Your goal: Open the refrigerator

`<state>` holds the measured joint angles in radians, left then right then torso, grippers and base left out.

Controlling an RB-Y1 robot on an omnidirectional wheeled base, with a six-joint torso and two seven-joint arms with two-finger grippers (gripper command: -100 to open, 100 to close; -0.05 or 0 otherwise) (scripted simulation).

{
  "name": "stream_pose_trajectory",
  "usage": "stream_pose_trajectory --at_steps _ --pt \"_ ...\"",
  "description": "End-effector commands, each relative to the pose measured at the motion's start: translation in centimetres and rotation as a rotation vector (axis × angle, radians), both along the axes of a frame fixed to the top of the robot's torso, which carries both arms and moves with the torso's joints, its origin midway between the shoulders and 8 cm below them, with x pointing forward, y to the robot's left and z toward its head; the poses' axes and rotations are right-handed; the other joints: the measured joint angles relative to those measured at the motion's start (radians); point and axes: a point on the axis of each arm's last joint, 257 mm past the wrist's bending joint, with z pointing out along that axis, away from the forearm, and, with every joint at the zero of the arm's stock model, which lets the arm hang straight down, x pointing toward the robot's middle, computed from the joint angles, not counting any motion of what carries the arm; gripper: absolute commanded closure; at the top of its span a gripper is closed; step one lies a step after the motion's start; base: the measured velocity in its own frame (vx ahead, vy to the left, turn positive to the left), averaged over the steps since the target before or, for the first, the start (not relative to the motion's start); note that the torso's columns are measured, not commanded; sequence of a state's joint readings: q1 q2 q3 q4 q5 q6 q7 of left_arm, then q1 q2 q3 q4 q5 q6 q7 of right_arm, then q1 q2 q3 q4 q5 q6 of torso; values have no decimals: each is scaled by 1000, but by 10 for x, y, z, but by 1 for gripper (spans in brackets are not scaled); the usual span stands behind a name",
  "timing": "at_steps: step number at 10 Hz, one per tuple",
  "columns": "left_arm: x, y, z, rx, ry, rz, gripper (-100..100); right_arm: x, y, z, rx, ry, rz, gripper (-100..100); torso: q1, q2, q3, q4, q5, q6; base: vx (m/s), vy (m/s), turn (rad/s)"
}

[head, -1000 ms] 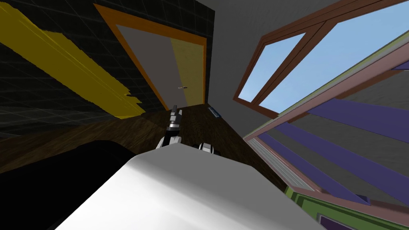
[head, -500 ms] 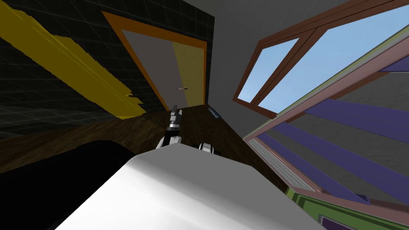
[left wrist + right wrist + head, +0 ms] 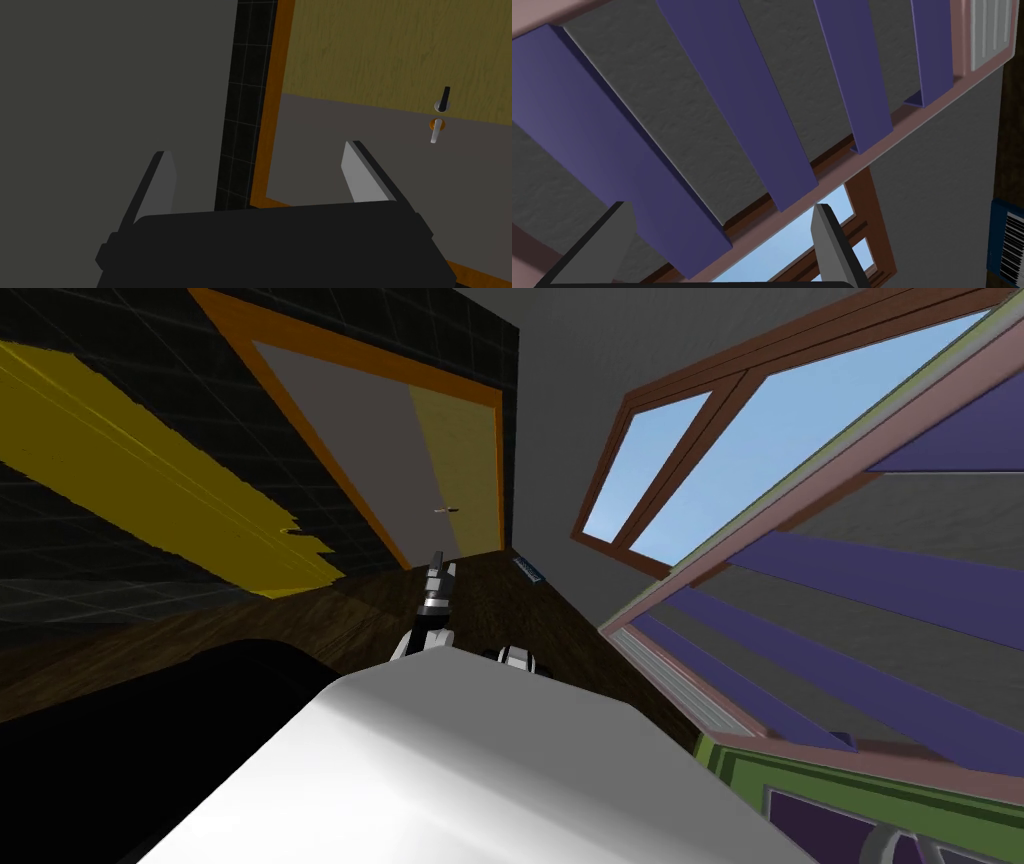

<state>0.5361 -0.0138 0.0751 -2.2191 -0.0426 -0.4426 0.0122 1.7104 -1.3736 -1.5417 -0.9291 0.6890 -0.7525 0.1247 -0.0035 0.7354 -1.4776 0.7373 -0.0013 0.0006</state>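
My left gripper [image 3: 437, 560] reaches forward over the dark wood floor toward a door [image 3: 400, 458] in an orange frame. In the left wrist view it [image 3: 260, 175] stands open with nothing between its fingers [image 3: 361, 175], facing the door's grey and yellow leaf [image 3: 380, 65], with the lever handle [image 3: 436, 129] off to one side. My right arm [image 3: 515, 657] is tucked close to my chest. Its gripper [image 3: 722, 245] is open and empty, facing a pink-framed rack of purple slats [image 3: 752, 90].
A black tiled wall with a yellow patch [image 3: 150, 478] runs on my left. A brown-framed window [image 3: 690, 458] and the purple slatted rack [image 3: 850, 588] stand on my right. A green unit with purple panels [image 3: 800, 788] sits at the near right. A small blue item [image 3: 528, 570] lies on the floor.
The whole head view has slid left, so I have turned a little to the right. More of the green unit has come in at the lower right. The arms hold their pose.
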Motion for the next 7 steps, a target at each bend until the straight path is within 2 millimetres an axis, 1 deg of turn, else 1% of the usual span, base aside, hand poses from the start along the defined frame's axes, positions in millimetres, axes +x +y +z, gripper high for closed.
stream_pose_trajectory --at_steps 1,3,4,5,6,7 --pt "0 0 0 0 0 0 0 5 -1 -26 51 -1 18 -100 4 3 1 1 2 -1 28 -9 -55" --pt "0 0 0 0 -1 0 0 13 1 -20 51 -45 36 -100 7 6 3 1 3 -1 -3 5 16" --pt "0 0 0 0 -1 0 0 55 18 -40 92 -30 113 -100 6 5 3 1 2 0 71 -56 -380" --pt "0 0 0 0 0 0 0 78 24 -49 106 -25 149 -100 0 0 1 0 0 1 114 -53 -398" --pt "0 0 0 0 0 0 0 80 25 -55 119 -35 154 -100 0 -2 -1 -1 0 -1 71 -33 -214" --pt "0 0 0 0 0 0 0 81 25 -65 135 -34 154 -100 3 1 0 0 1 -1 21 -17 -54"
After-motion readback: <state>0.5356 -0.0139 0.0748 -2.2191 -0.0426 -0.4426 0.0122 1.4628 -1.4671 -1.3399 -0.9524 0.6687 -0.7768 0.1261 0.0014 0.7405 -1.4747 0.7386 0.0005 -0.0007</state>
